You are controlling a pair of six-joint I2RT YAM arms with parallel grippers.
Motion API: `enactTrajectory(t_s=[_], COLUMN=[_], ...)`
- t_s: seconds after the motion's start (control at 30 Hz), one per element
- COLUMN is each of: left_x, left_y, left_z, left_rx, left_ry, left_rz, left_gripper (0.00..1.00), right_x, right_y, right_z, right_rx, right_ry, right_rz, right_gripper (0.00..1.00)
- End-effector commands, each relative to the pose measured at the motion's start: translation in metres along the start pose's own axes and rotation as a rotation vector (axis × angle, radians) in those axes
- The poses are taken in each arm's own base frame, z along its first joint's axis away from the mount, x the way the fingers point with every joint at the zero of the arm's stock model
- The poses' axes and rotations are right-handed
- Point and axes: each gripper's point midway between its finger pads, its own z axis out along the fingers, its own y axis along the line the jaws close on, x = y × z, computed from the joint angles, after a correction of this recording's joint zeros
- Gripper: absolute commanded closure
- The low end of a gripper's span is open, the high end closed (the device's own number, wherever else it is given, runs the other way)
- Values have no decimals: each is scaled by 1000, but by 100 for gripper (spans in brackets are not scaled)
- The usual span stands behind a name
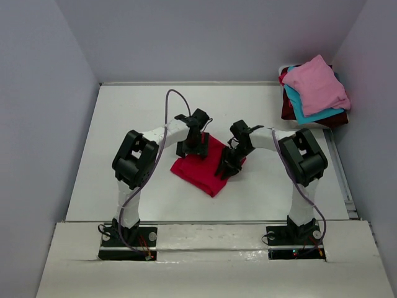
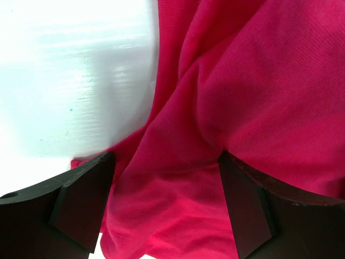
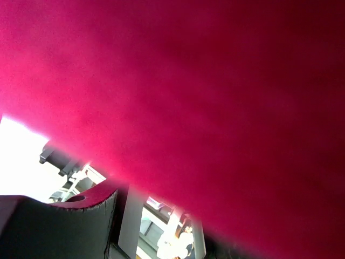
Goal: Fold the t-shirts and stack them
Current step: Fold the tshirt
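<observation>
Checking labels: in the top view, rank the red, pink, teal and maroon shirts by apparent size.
1. Largest, alike: red shirt and pink shirt.
2. Then teal shirt and maroon shirt: only edges show under the pink; cannot rank.

Right wrist view is basically useless; the red t-shirt (image 3: 215, 108) fills nearly the whole frame as one big blur and only one finger (image 3: 59, 226) pokes out beneath it; no clue if the right gripper (image 1: 226, 167) actually pinches cloth, since from above its tips get lost against the red; left wrist view crops the shirt at the top, right and bottom edges; far right, the maroon t-shirt (image 1: 288, 110) is mostly buried under the teal t-shirt (image 1: 304, 113) and pink t-shirt (image 1: 316, 84).
</observation>
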Motion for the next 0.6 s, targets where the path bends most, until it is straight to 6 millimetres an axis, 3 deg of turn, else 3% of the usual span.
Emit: enactTrajectory(t_s=[0.0,0.17,0.57], left_x=[43,48,53], left_y=[29,40,39], left_z=[0,-3,-14], left_rx=[-73,-62,39], left_ry=[133,136,150], left_rz=[19,-11,-63], left_gripper=[12,12,12], right_x=[-27,-47,-92], right_y=[-28,-26,-33], right_z=[7,-7,-30], right_rx=[117,124,196], right_ry=[-49,-88,-142], right_rz=[69,78,73], right_gripper=[59,59,59])
